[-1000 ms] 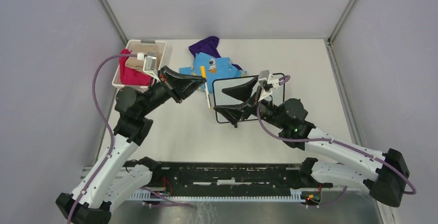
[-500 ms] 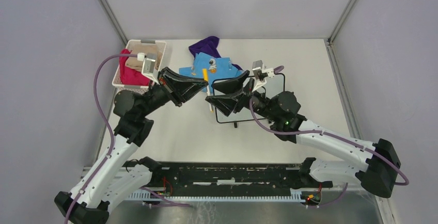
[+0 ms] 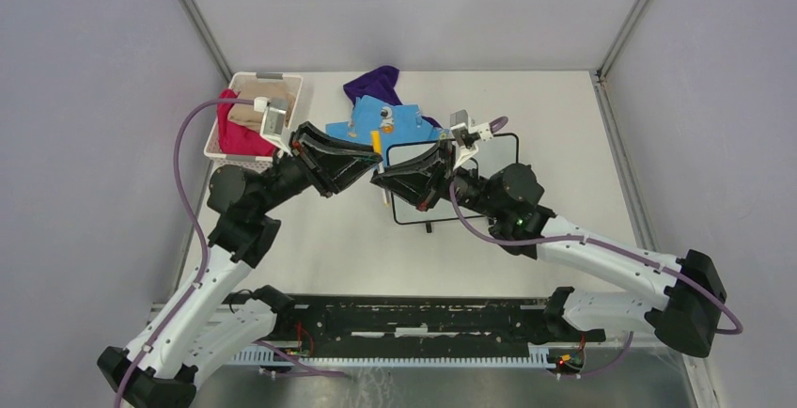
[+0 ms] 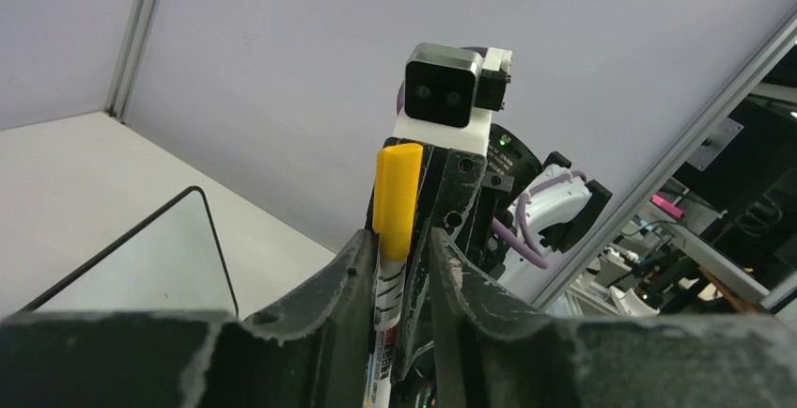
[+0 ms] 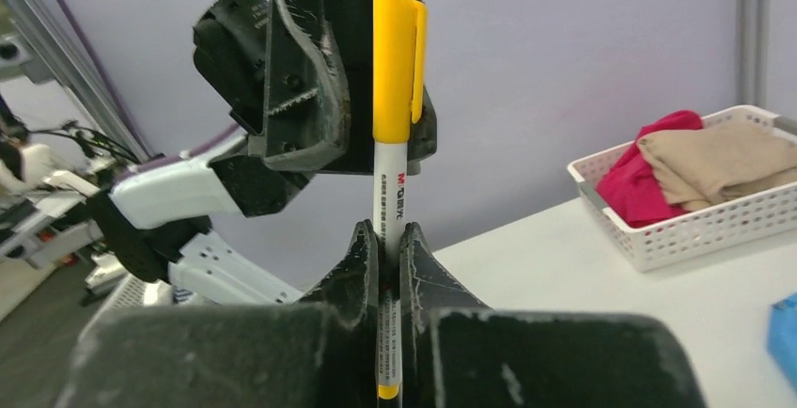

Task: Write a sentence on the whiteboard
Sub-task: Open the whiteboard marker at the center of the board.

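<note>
From above, we see the whiteboard (image 3: 496, 152) lying flat on the desk (image 3: 315, 239), right of the middle, with the right arm stretched across it. The left pincer (image 3: 373, 156) and the right pincer (image 3: 381, 176) meet tip to tip just beside the board's left edge. Both are at a marker (image 3: 376, 138) with a yellow cap and a white barrel. At the far left of the desk stands a white basket (image 3: 246, 76) holding a red cloth (image 3: 230, 128). Beyond the board lie a blue cloth (image 3: 395, 118) and a purple cloth (image 3: 376, 82). In the left wrist view, the marker stands cap up between the left pincer's fingers (image 4: 348, 276). It touches one finger, but a dark gap shows on the other side, so this pincer does not grip it but merely stands around it. The whiteboard sits low on the left of this view, below and apart from the fingers, with its thin black frame and one rounded corner plain. Just behind the marker, the right arm's wrist camera (image 4: 446, 93) faces us. In the right wrist view, the right pincer is closed on the marker's white barrel, with both fingers (image 5: 362, 250) pressed against it. The marker is upright, its cap well above the fingertips, and the left pincer is right behind the cap. To the right, the basket stands on the desk with the red cloth and a beige cloth (image 5: 714, 159) in it.
</note>
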Action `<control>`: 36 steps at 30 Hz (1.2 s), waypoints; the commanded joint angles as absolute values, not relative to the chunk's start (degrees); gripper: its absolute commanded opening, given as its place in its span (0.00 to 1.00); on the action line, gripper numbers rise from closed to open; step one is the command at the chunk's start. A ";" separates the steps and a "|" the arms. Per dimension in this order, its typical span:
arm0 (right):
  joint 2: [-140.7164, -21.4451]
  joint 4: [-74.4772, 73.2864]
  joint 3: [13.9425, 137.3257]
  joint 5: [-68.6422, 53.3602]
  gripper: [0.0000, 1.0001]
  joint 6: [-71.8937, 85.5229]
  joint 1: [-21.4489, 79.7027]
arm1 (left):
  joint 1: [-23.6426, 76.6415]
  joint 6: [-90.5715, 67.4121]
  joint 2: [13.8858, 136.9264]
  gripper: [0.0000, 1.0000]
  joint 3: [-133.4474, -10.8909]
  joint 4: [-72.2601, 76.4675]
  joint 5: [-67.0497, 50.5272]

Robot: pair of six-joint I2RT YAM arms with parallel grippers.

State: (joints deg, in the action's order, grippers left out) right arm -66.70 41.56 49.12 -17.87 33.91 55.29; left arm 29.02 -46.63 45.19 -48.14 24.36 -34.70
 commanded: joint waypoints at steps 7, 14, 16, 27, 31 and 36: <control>-60.92 29.02 52.82 -20.65 0.00 18.97 55.27 | 29.54 -49.33 43.97 0.75 -52.44 26.16 -39.36; -60.38 27.16 52.61 -22.13 0.00 17.75 55.19 | 29.62 -49.62 46.64 0.71 -54.03 25.15 -40.95; -60.43 27.24 52.73 -22.48 0.00 17.86 55.25 | 29.85 -49.73 47.36 0.70 -54.05 25.05 -41.49; -60.30 27.96 52.56 -21.89 0.00 18.27 55.24 | 31.57 -46.16 47.73 0.58 -53.90 20.56 -41.12; -59.85 27.69 52.08 -21.37 0.00 17.86 55.24 | 31.71 -45.32 46.87 0.45 -53.29 20.00 -40.58; -59.81 27.51 51.94 -21.54 0.00 17.84 55.22 | 31.85 -44.41 46.65 0.15 -53.45 19.16 -40.28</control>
State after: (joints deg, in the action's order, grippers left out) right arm -61.06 25.50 50.54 -22.00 18.76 55.40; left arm 31.38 -46.00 47.94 -52.01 18.90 -40.34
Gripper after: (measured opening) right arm 0.047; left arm 0.253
